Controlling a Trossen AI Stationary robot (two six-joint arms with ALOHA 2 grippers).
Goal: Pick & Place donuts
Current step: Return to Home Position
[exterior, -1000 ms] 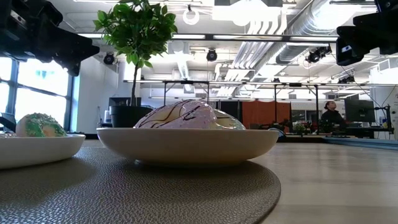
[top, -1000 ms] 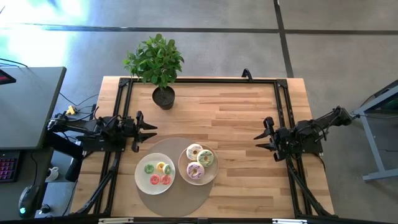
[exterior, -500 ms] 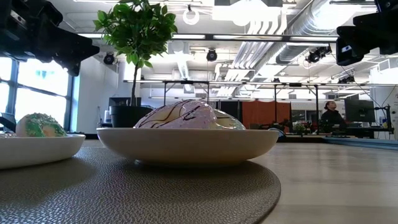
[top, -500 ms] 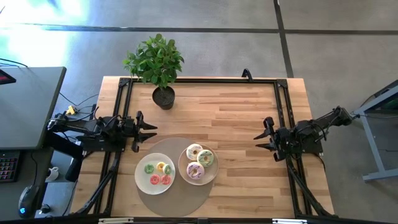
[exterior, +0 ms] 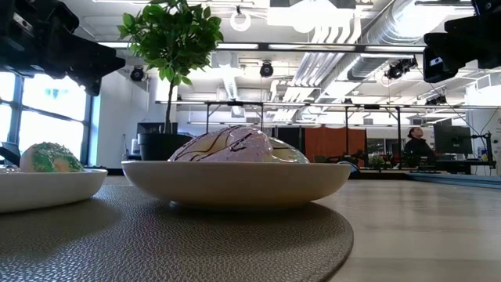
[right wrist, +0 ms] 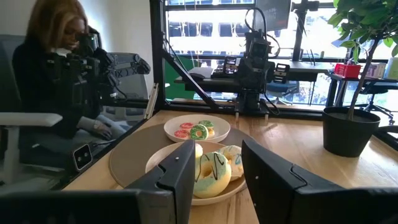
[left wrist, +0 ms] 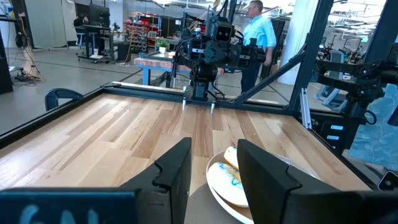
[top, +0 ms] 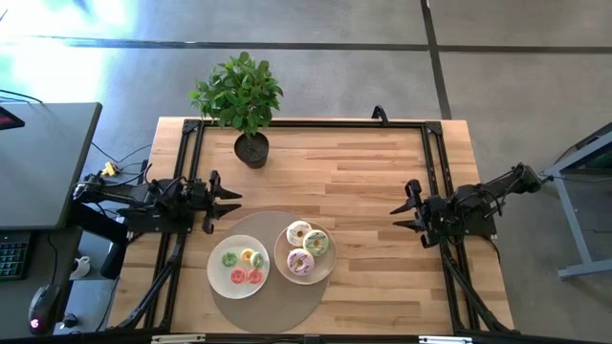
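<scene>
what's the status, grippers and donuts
Left gripper open, at wooden table's left edge; right gripper open, at right edge. Small toy ring donuts on left round white plate, three larger iced donuts on right white plate. Green potted plant clear of both.

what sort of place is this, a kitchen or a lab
Most likely a robotics lab in an open industrial hall: bare ceiling ducts overhead, a seated person right beside the wooden table, and more workbenches with equipment across the floor.

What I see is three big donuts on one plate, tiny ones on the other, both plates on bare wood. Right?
No: both plates rest on a round grey mat, not bare wood; the high view shows it. The rest holds.
</scene>
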